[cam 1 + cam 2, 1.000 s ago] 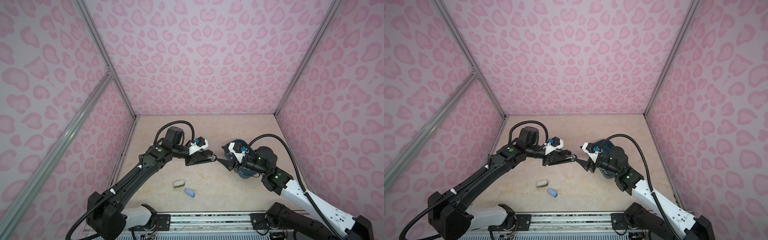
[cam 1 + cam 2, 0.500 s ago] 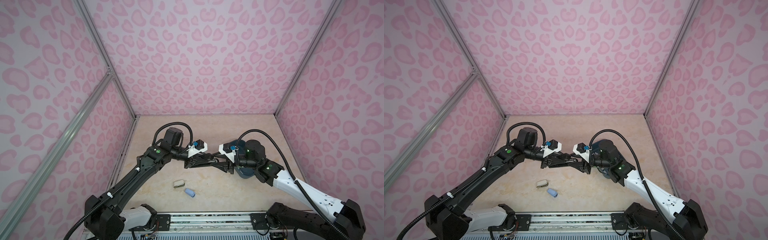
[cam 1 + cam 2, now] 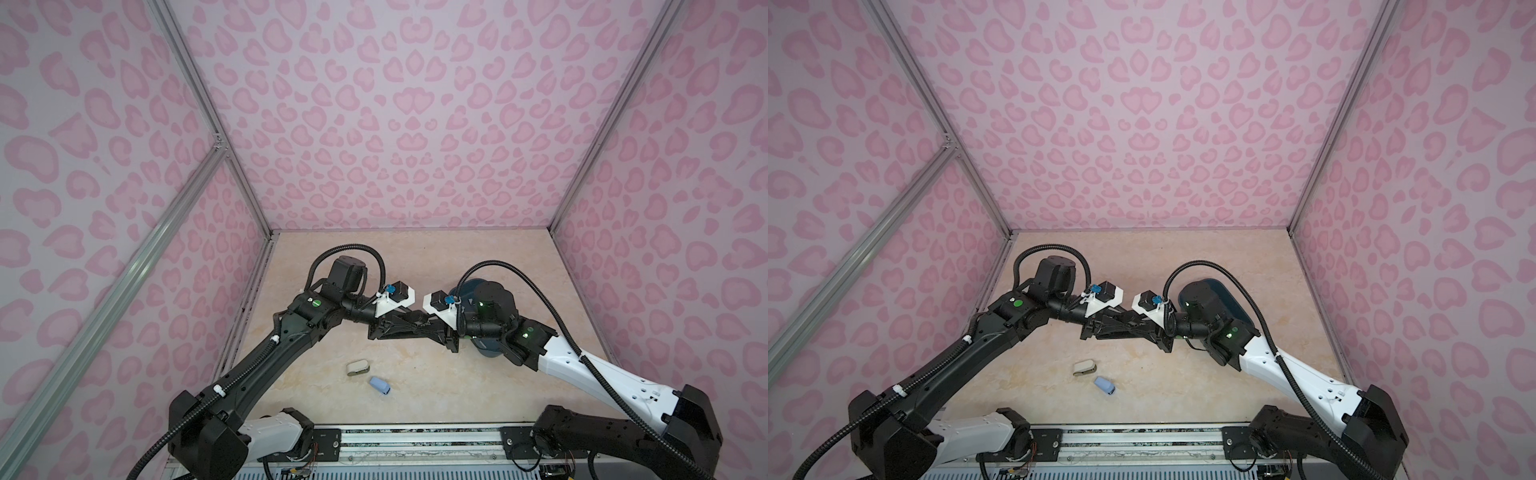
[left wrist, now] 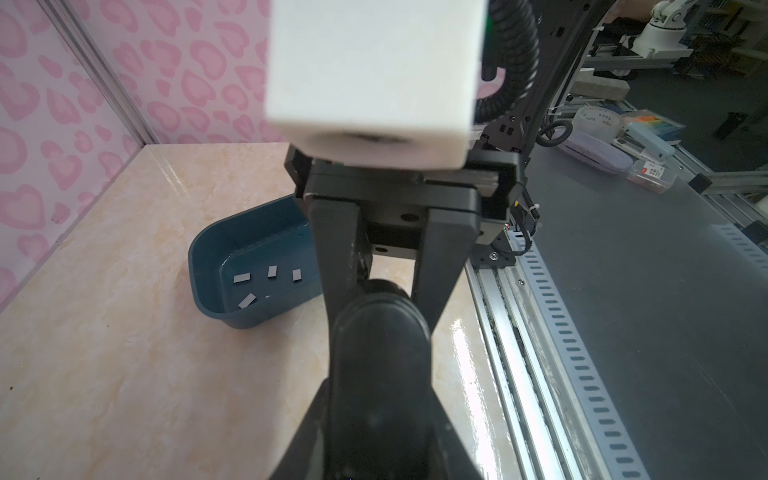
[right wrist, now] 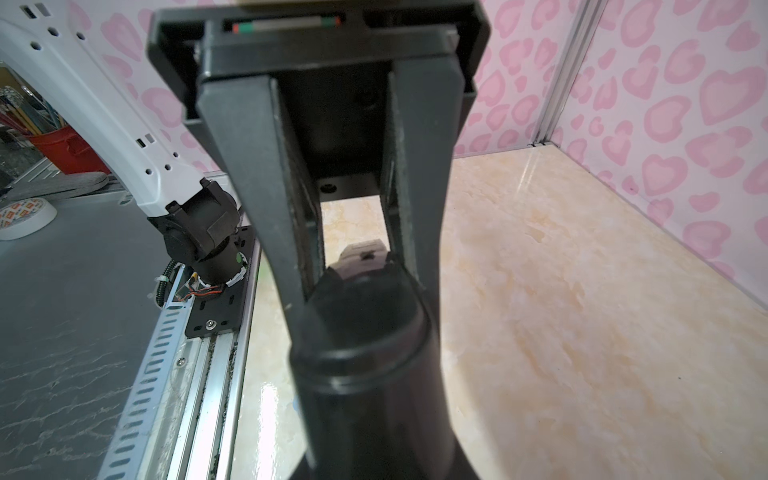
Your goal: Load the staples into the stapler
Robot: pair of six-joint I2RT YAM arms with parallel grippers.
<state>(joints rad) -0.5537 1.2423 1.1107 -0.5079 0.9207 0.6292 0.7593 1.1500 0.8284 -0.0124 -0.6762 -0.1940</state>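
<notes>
A black stapler (image 4: 380,353) hangs above the table's middle, gripped at both ends. My left gripper (image 3: 415,326) is shut on one end. My right gripper (image 3: 405,332) faces it, its fingers (image 4: 336,249) closed against the other, rounded end. In both top views the two sets of black fingers overlap and hide most of the stapler. The right wrist view shows the stapler (image 5: 365,332) filling my right jaws, with a left finger (image 5: 257,166) beyond. Several staples (image 4: 241,278) lie in a dark blue tray (image 4: 208,266), partly behind the right arm (image 3: 490,311).
A small cream stapler (image 3: 357,368) and a small light blue stapler (image 3: 380,385) lie on the table near the front, below the joined grippers. A metal rail (image 3: 415,436) runs along the front edge. Pink patterned walls close off three sides.
My right gripper has swung left from over the tray to meet the left gripper, and its jaws have closed in on the stapler's free end. The left gripper kept its hold.
</notes>
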